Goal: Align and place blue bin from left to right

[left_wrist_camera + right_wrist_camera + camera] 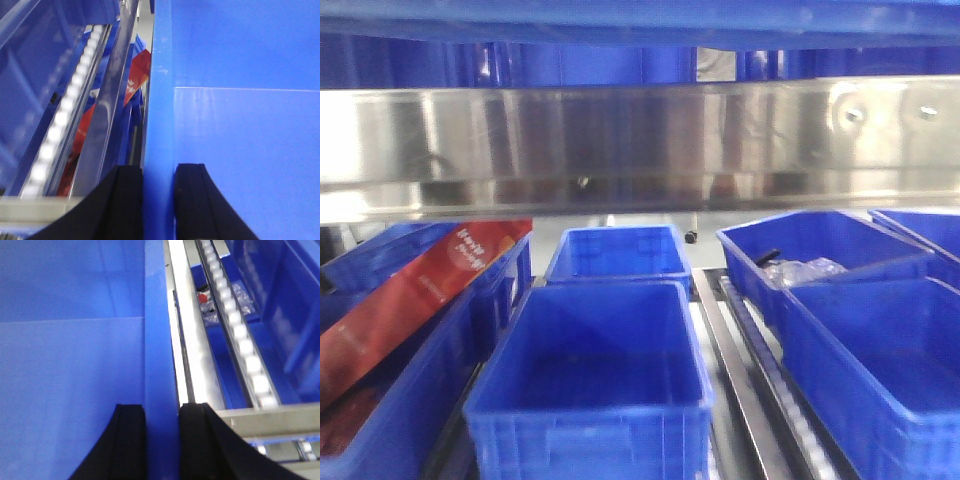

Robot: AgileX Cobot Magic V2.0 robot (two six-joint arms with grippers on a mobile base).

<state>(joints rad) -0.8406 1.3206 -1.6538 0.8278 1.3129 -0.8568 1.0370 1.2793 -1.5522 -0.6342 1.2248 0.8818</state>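
I hold the blue bin by two opposite side walls. In the left wrist view its thick rim (160, 100) runs straight up the frame, and my left gripper (159, 167) is shut on it, one black finger (127, 200) outside and the other (195, 200) inside. In the right wrist view the other rim (159, 315) is clamped the same way by my right gripper (161, 407). The bin's smooth inside looks empty in both views. Neither gripper shows in the front view, and I cannot tell which bin there is mine.
Roller tracks flank the bin, one on the left (65, 115) and one on the right (235, 330). A red package (420, 290) lies in the left bin. Clear bags (800, 270) sit in a right bin (880, 370). Two bins (585, 408) fill the middle lane under a steel beam (640, 135).
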